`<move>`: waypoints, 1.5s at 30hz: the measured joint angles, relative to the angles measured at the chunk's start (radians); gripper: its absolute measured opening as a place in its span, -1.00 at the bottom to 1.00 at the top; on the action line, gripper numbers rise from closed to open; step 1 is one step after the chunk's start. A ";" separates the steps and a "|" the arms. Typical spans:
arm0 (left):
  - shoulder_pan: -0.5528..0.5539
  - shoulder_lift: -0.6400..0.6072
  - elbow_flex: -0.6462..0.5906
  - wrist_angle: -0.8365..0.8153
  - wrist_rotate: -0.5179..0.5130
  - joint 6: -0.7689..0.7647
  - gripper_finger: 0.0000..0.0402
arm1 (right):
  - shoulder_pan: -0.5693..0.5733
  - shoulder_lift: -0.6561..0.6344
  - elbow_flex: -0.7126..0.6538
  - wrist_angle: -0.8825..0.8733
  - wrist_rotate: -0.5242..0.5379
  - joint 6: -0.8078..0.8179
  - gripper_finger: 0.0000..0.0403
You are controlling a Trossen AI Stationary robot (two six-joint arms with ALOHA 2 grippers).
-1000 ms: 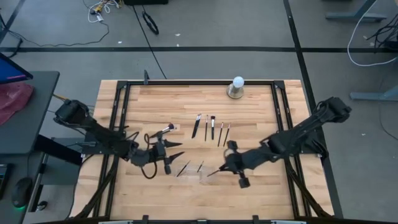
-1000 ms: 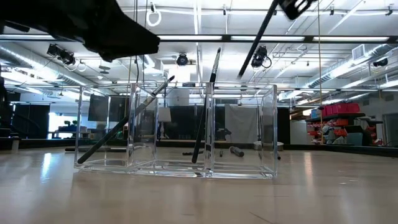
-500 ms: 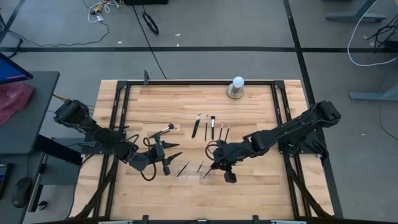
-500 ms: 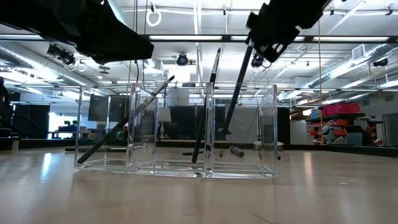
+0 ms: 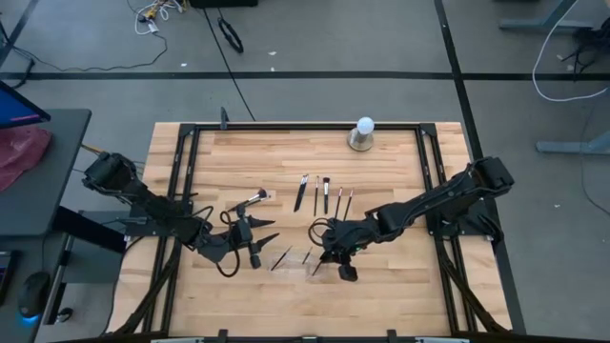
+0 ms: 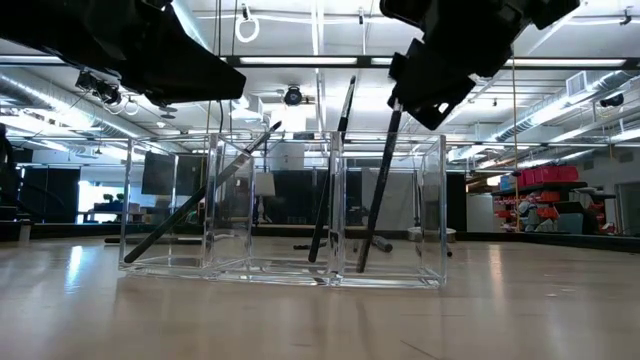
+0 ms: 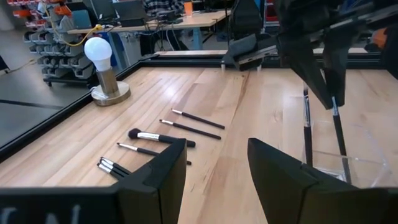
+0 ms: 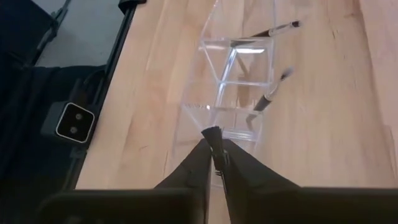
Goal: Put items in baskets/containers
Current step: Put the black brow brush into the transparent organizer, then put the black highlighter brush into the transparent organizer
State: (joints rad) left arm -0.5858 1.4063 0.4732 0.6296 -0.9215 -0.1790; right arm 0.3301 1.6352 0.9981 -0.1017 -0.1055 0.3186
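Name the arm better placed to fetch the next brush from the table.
Left. Its gripper is open and empty, near the big loose brush. The right gripper is shut on a brush, lowering it into the clear organizer.

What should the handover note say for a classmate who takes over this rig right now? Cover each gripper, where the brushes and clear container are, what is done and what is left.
Right gripper: shut on a slim dark makeup brush, lowering it into the last compartment of the clear plastic three-compartment container; its tip is near the floor, not released.
Left gripper: open, empty, hovering beside the container.
Done: two dark brushes already lean inside, one in the first compartment, one in the middle.
Left: let this brush go, then collect the loose brushes on the wooden table: a row of five and one larger-tufted brush apart from them.
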 joint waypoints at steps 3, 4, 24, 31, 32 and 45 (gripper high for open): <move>0.000 0.000 0.000 0.000 0.000 -0.001 -0.12 | -0.002 0.000 0.000 -0.002 0.000 0.006 -0.68; 0.000 0.000 0.000 0.000 0.001 -0.001 -0.12 | -0.003 0.000 0.000 -0.002 0.001 0.006 -0.62; 0.013 -0.003 0.002 -0.234 -0.033 -0.268 -0.12 | 0.032 -0.333 0.000 -0.249 0.257 -0.029 0.14; 0.093 -0.115 0.000 -0.760 -0.005 -0.718 -0.12 | 0.131 -0.347 -0.025 -0.267 0.506 -0.030 0.09; 0.113 -0.136 0.000 -0.839 0.021 -0.785 -0.12 | 0.142 -0.345 -0.044 -0.263 0.526 -0.019 0.08; 0.325 -0.155 -0.113 -0.913 0.219 -0.858 -0.12 | 0.198 -0.342 -0.400 0.229 0.621 0.010 0.05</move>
State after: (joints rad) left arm -0.2611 1.2510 0.3599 -0.2838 -0.7024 -1.0368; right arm 0.5278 1.2934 0.5976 0.1271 0.5151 0.3291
